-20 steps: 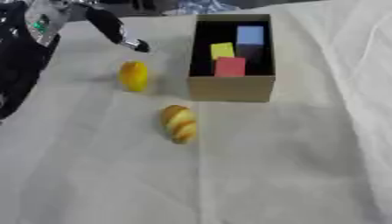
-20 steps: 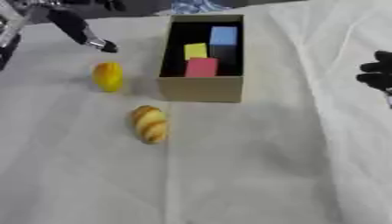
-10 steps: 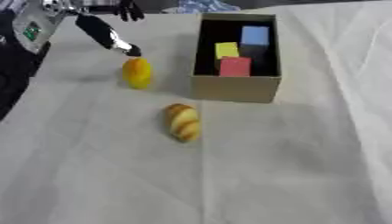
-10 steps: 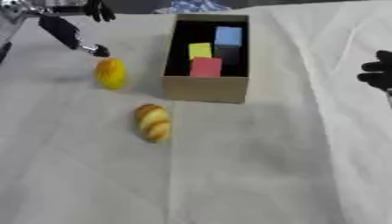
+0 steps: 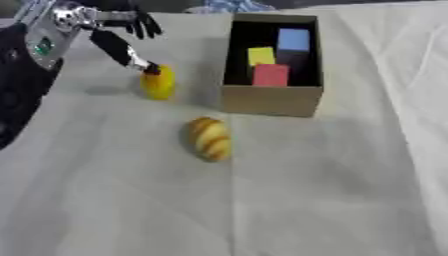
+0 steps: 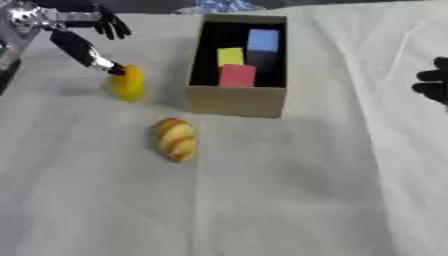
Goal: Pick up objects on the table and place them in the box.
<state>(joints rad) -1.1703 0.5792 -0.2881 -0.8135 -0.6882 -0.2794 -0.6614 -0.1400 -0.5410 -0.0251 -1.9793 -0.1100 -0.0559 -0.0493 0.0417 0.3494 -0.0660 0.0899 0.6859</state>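
On the white cloth [image 5: 306, 200] covering the table, a cardboard box [image 5: 269, 100] is standing open near the far middle, holding three blocks: a blue block [image 5: 293, 39] at the far end, a yellow block [image 5: 261, 55] in the middle and a red block [image 5: 270, 75] nearest the front wall. The yellow and red blocks are touching or nearly so. To the left of the box, apart from it, a yellow fruit [image 5: 159, 84] is sitting upright on the cloth. In front of it, nearer the camera, a striped bread roll [image 5: 209, 138] is lying lengthwise on the cloth, well clear of the box's front wall.

The left hand [image 5: 118, 30] is reaching in from the upper left corner. Its fingers are spreading out rather than curling, and one long finger [image 5: 122, 50] is pointing down, its tip touching or just meeting the top of the fruit. Nothing is being gripped by it. The other fingers are fanning out toward the far edge, above the cloth.

The right hand [image 6: 433, 85] is showing only at the right edge of the right eye view, dark, over the cloth; whether its fingers are curling or straight cannot be told.
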